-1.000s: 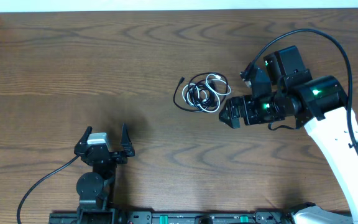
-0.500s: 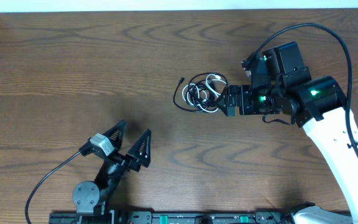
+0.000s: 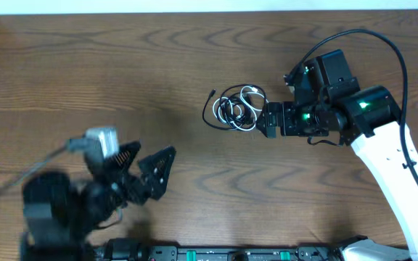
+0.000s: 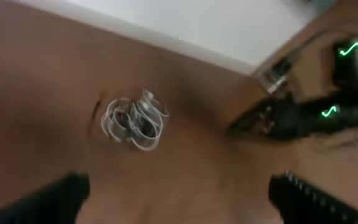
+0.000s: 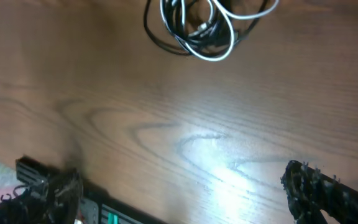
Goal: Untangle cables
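Note:
The cables [image 3: 236, 109] lie in one small tangle on the wooden table, right of centre: a white cord looped through black cords, with a black end curling out to the left. My right gripper [image 3: 267, 122] sits just right of the tangle, open and empty. In the right wrist view the tangle [image 5: 201, 28] lies at the top edge, well ahead of the open fingers [image 5: 185, 196]. My left gripper [image 3: 149, 170] is open and empty at the lower left, far from the tangle and blurred. The left wrist view shows the tangle [image 4: 132, 118] ahead of the spread fingers [image 4: 179, 202].
The table's far edge and a white wall [image 4: 185, 25] lie beyond the cables. The right arm [image 4: 303, 115] shows in the left wrist view. A black rail [image 3: 216, 254] runs along the front edge. A thick black arm cable [image 3: 383, 40] arcs over the right arm.
My left arm has swung up from its rest pose and turned toward the centre, fingers spread wide. My right gripper has barely moved, still close to the tangle. The cables have not moved.

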Motion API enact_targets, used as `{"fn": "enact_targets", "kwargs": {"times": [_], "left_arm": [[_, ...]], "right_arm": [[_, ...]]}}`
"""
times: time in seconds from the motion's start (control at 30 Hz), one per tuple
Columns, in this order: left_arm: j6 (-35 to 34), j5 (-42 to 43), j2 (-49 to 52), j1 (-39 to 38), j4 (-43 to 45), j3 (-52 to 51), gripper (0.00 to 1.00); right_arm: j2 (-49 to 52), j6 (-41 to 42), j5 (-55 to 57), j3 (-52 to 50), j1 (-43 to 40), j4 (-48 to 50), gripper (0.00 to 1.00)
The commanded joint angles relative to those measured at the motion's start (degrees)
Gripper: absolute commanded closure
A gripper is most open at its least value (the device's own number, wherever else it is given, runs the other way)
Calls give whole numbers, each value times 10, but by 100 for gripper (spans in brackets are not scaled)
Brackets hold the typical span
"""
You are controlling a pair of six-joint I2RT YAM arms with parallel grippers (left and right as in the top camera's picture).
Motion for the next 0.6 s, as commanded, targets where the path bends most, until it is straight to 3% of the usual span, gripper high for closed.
{"fn": "enact_targets", "kwargs": {"times": [0.0,0.1,0.3,0.57], "left_arm": [[137,-3,175,1,-169,155,2],[128,5,286,1,-226,211,2],[12,43,418,1,-213,212,2],[-22,44,617,-54,-171,209,2]], "right_arm": [[4,8,48,7,-11,1,1],[10,13,71,7,-30,2,1],[18,5,72,7,-54,17,1],[56,7,73,-6,-45,80,1]]}}
